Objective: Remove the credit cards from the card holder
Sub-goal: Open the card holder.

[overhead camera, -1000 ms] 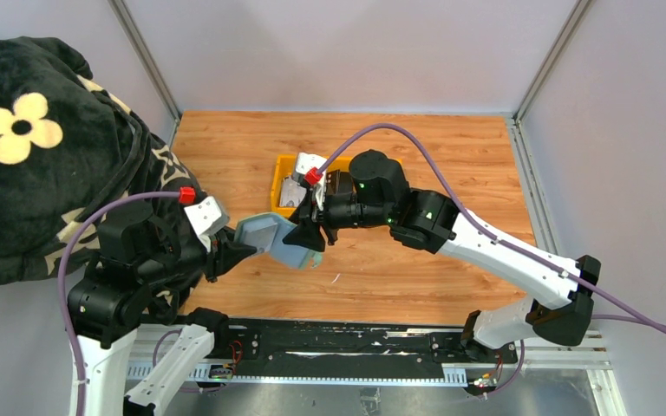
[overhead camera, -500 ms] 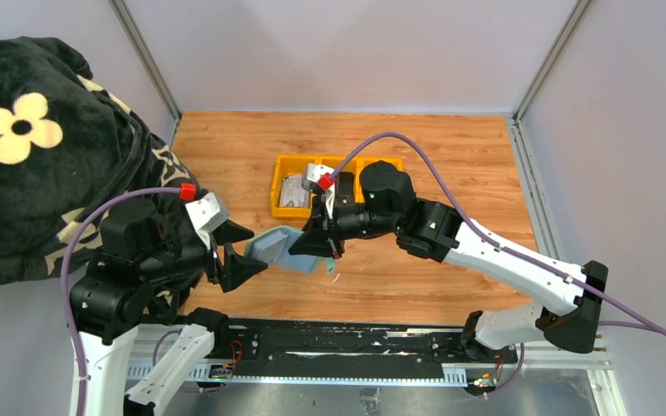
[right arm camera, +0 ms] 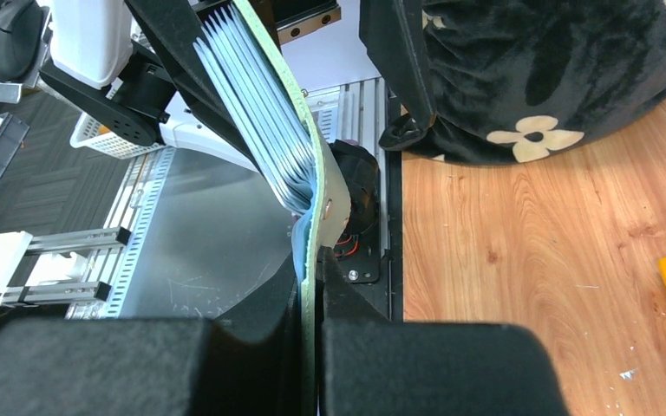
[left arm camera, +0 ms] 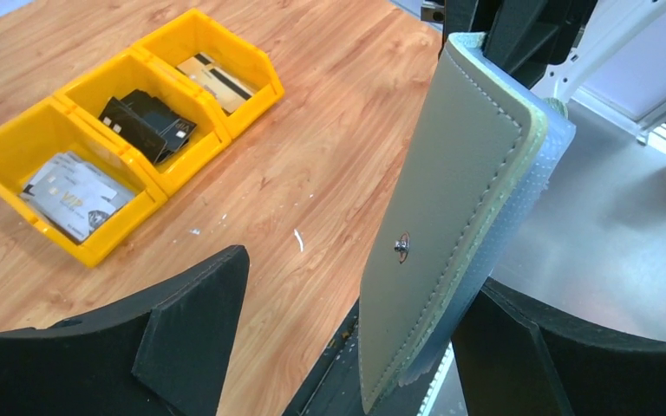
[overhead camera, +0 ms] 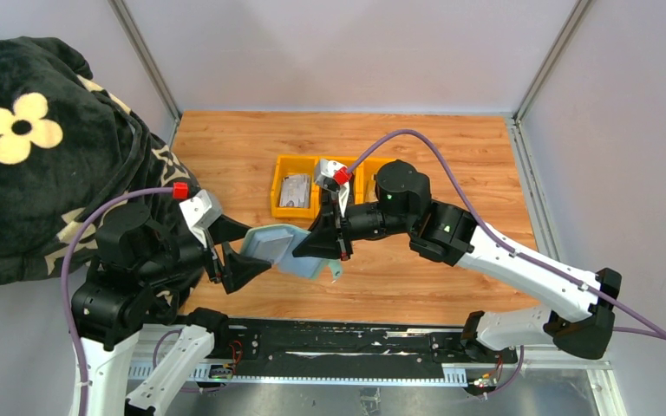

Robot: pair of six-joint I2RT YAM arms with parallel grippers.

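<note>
The sage-green card holder [overhead camera: 279,246] hangs in the air above the table's near edge. My right gripper [overhead camera: 319,246] is shut on its right edge, and in the right wrist view the gripper [right arm camera: 312,299] pinches the green cover [right arm camera: 323,186] with the pale blue pockets [right arm camera: 256,117] fanned out. My left gripper [overhead camera: 244,250] is open with the holder's other end between its fingers. In the left wrist view the holder [left arm camera: 451,208] stands close to the right-hand finger [left arm camera: 555,364]. Silver cards [left arm camera: 74,195], black cards [left arm camera: 147,121] and a beige card [left arm camera: 217,78] lie in the tray.
The yellow three-part tray [overhead camera: 276,186] sits mid-table behind the right wrist. A black blanket with cream flowers [overhead camera: 35,147] covers the left side beside the left arm. A black rail [overhead camera: 329,351] runs along the table's near edge.
My left gripper has opened and let go of the card holder. My right gripper has shut on the holder's right edge and drawn slightly to the right.
</note>
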